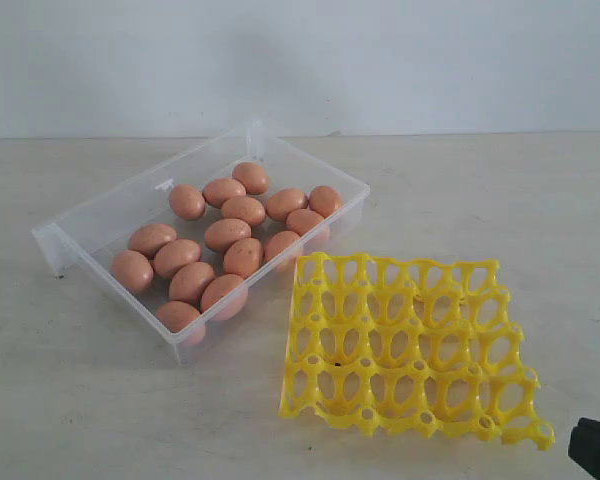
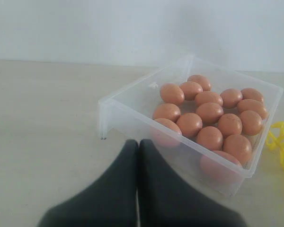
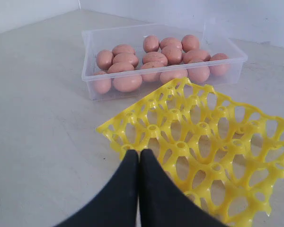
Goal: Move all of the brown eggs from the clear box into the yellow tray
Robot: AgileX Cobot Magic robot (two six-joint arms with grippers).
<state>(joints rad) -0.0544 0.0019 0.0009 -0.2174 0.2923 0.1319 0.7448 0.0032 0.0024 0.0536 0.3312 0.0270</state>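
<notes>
Several brown eggs lie close together in the clear box at the left of the exterior view. The yellow tray sits on the table to the box's right, its cups bare. In the left wrist view my left gripper is shut with nothing in it, just short of the clear box and its brown eggs. My right gripper is shut and holds nothing, at the near corner of the yellow tray; the brown eggs lie beyond. Only its dark tip shows in the exterior view.
A pale tabletop carries the box and tray, with a white wall behind. The tray's far left corner almost touches the box's right side.
</notes>
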